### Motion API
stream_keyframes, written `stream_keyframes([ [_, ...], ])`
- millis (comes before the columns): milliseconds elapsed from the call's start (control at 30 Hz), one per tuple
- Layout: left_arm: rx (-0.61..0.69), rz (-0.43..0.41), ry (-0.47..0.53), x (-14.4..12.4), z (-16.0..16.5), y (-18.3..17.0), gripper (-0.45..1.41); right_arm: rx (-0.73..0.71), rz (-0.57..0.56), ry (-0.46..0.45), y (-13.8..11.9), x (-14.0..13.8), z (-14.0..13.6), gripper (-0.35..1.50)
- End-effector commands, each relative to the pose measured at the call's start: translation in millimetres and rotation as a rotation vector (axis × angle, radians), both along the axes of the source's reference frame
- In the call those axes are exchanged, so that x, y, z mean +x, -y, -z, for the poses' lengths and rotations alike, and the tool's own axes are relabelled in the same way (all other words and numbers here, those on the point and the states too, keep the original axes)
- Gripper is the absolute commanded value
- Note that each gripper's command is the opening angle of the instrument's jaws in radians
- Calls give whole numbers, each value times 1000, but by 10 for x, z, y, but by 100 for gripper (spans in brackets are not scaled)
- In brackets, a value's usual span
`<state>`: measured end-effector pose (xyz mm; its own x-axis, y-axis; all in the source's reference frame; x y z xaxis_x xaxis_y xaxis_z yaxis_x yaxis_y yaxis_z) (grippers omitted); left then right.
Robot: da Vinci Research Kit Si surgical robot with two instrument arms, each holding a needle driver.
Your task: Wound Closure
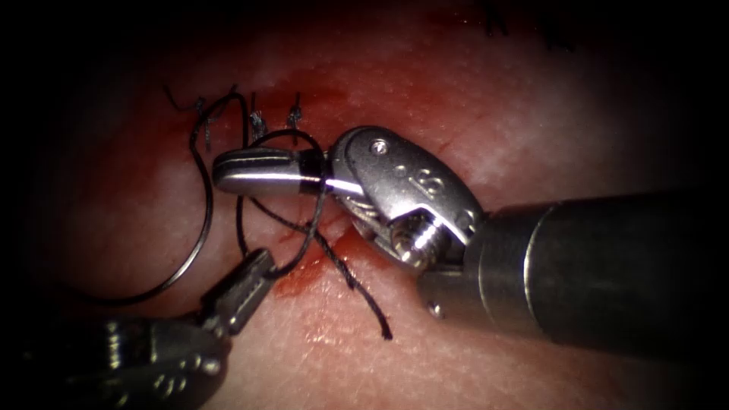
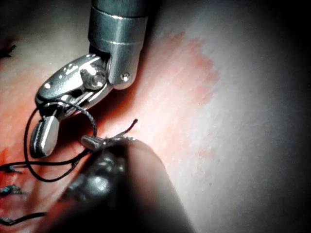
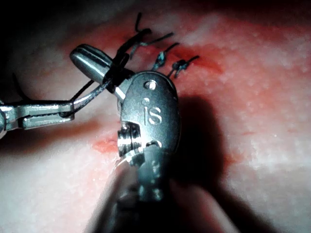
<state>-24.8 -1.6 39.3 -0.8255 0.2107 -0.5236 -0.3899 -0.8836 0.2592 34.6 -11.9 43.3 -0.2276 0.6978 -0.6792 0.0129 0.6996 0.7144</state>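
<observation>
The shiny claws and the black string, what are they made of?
The right tool's jaws, with thread looped round them, look like polished metal: bright glints. The left tool, shut on the thread, looks the same. The thread seems dark, matte fibre with a frayed end. The needle's place is unclear.

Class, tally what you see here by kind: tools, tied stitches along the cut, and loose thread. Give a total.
Tools: 2, the right tool and the left tool
Tied stitches: 3
Loose thread: 1
Total: 6
</observation>
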Motion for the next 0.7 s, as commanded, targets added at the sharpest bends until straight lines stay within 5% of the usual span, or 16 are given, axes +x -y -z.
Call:
stream_keyframes([
  [33, 3, -4, 5, -8, -8, 3, -45, 11, 16, -22, 1, 10, -2, -35],
  [467, -1, -8, 14, -14, -37, -14, -45, 80, 170, -198, 1, -28, 14, -35],
  [700, 3, -26, 35, -17, -46, -17, -45, 109, 186, -196, -9, -45, 21, -35],
])
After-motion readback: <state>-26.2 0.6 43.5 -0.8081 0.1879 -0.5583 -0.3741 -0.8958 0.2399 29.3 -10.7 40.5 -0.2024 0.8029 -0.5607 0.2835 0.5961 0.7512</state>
